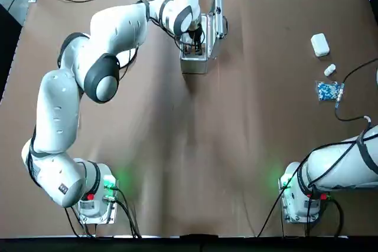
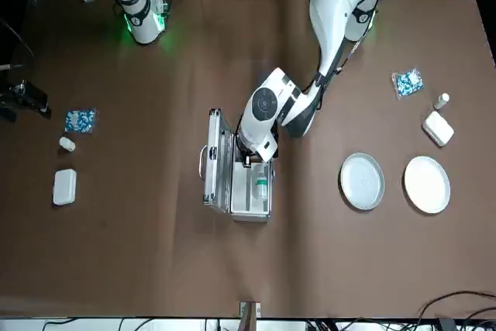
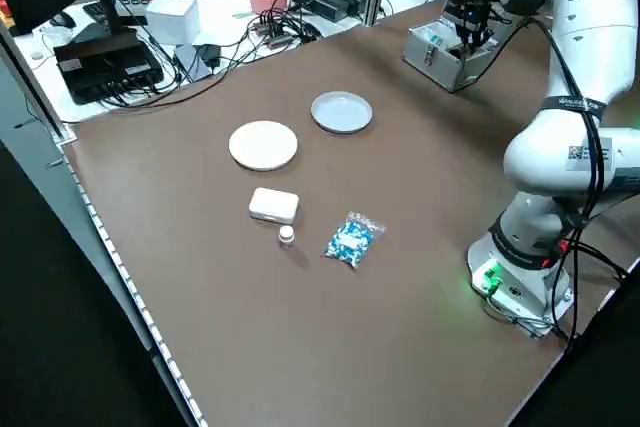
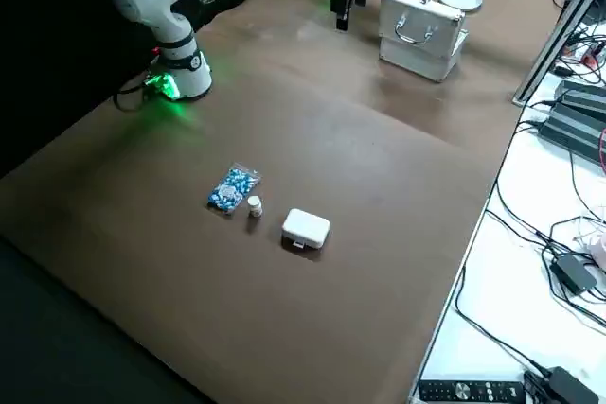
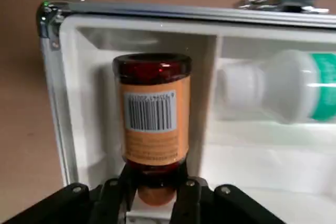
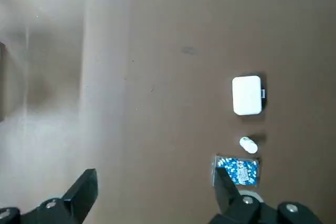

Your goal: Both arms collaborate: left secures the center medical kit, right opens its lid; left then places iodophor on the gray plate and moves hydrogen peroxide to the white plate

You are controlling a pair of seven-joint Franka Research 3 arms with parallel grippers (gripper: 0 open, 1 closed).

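Pinching iodophor [image 5: 156, 124] with left gripper [image 5: 156, 184] in medical kit [image 2: 248, 208] | showing barcode label [image 5: 151, 112] | holding right gripper [image 6: 156, 174] spread, well right of kit

Front view: medical kit [image 2: 249, 208] open, lid [image 2: 219, 162] toward nine o'clock, gray plate [image 2: 362, 181] and white plate [image 2: 427, 184] toward three. Inside, hydrogen peroxide [image 5: 294, 85] lies near brown iodophor [image 5: 155, 114].

The left arm [image 1: 59, 110] reaches out across the table, elbow bent, its wrist turned down so that the gripper [image 5: 156, 192] points at the tabletop side, fingers closed in. The right arm [image 1: 348, 157] is parked near its base, its gripper [image 6: 157, 187] hanging with fingers spread apart.
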